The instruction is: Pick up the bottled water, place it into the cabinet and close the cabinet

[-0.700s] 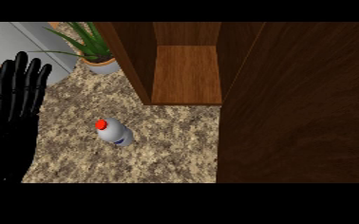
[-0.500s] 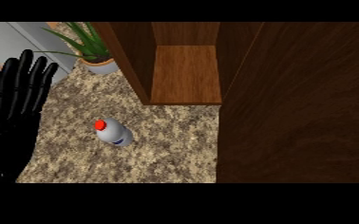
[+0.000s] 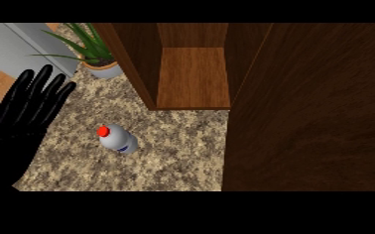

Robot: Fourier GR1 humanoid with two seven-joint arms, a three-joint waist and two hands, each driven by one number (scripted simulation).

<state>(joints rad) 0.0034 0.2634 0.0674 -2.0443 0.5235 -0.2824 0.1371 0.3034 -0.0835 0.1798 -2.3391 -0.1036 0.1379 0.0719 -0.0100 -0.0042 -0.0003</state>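
Note:
The bottled water (image 3: 118,140) is a small clear bottle with a red cap and a blue label, standing on the speckled counter (image 3: 168,158). Behind it, the wooden cabinet (image 3: 194,77) shows its inside, with a bare shelf. Its open door (image 3: 300,109) fills the right side of the view as a dark wood panel. My left hand (image 3: 29,106) is at the left edge, fingers straight and spread, well left of the bottle and not touching it. My right hand is out of view.
A potted green plant (image 3: 95,54) in a grey pot stands at the back left, next to the cabinet's left wall. A grey appliance or wall panel (image 3: 29,49) lies at the far left corner.
The whole view has shifted a little; my left hand now shows slightly further in and right at the left edge. The bottle stands as before.

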